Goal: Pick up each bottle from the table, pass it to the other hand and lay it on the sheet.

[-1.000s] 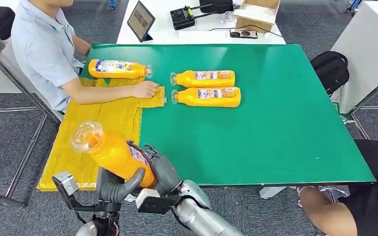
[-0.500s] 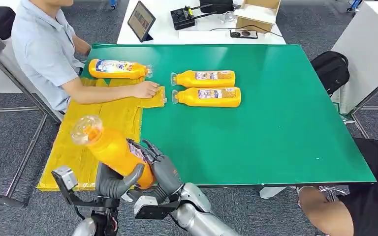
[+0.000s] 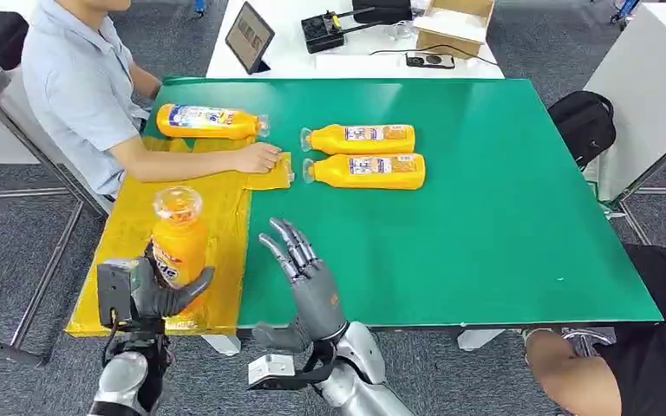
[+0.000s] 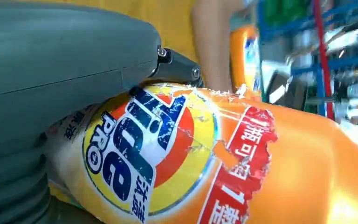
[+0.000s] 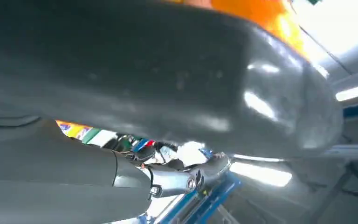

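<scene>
Left hand (image 3: 160, 290) grips the orange detergent bottle (image 3: 178, 238) upright over the near yellow sheet (image 3: 130, 225), right hand (image 3: 308, 282) spread and empty; advise tipping it gently flat before release.

Right hand (image 5: 158, 88): thick grey thumb, glossy and blurred, spans the frame from nine o'clock toward three o'clock. Smooth grey cover at seven o'clock. A shiny silver finger extends near six o'clock, gripping nothing visible. Orange bottle (image 5: 256, 14) edge visible at one o'clock behind the thumb, partly hidden. Scrap of colourful label at eight o'clock, too blurred to read. Bright ceiling lights (image 5: 261, 173) at four o'clock.
</scene>
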